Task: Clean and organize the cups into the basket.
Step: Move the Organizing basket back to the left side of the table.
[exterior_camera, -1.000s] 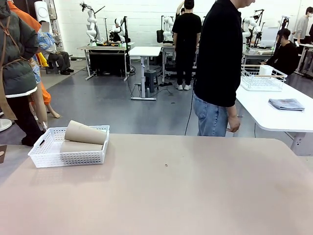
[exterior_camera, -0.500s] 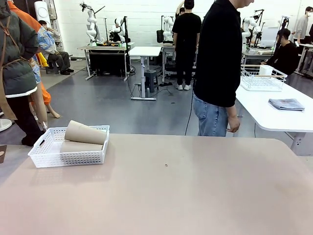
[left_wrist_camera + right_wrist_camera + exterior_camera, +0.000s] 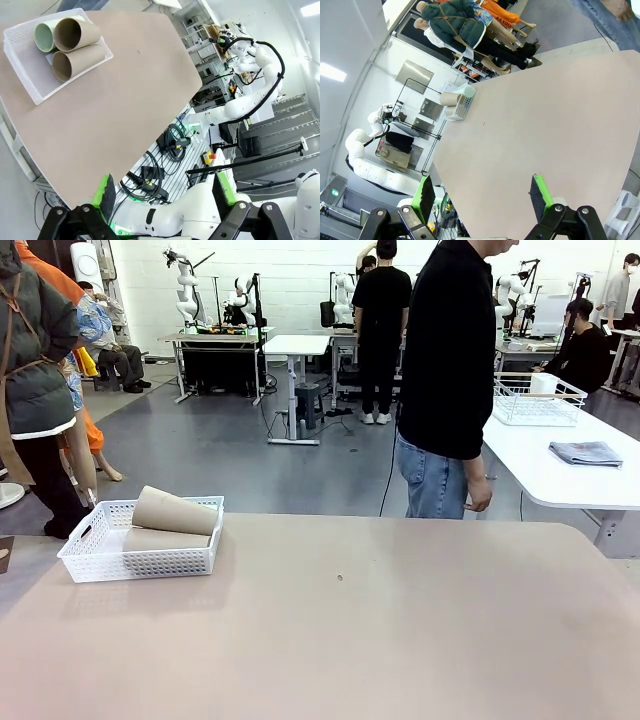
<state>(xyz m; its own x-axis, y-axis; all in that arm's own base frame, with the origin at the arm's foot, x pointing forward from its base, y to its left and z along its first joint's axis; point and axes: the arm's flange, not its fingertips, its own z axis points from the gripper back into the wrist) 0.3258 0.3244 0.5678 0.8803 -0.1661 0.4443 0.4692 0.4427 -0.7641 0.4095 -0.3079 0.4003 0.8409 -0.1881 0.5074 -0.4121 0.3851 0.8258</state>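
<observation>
- The cups [image 3: 67, 47] lie on their sides inside the white lattice basket [image 3: 100, 562], which sits on the tan table [image 3: 380, 630] at its far left corner, about ten o'clock from the table's middle in the front view.
- In the left wrist view three open mouths face the camera: a pale mint green cup [image 3: 45, 37], a tan-brown cup [image 3: 70, 34] just beside it, and another tan-brown cup [image 3: 67, 66] below them. All three are packed touching, with their long axes running along the basket's long side.
- From the left gripper [image 3: 165, 192] the basket lies at about eleven o'clock, well apart, with bare tabletop between. Its jaws stand spread wide and hold nothing.
- From the right gripper [image 3: 482, 192] the basket lies near twelve o'clock, farther off and small. Its jaws are likewise spread and hold nothing.
- Judgement: the left arm is nearer, so any tidying of the cups would fall to it. No cup lies loose on the table, so the task looks nearly or fully done.
- The front view shows two tan-brown cups stacked, the mint one hidden; the left wrist view reveals it.
- A person in a black top [image 3: 450, 350] stands beyond the far edge, at about one o'clock.
</observation>
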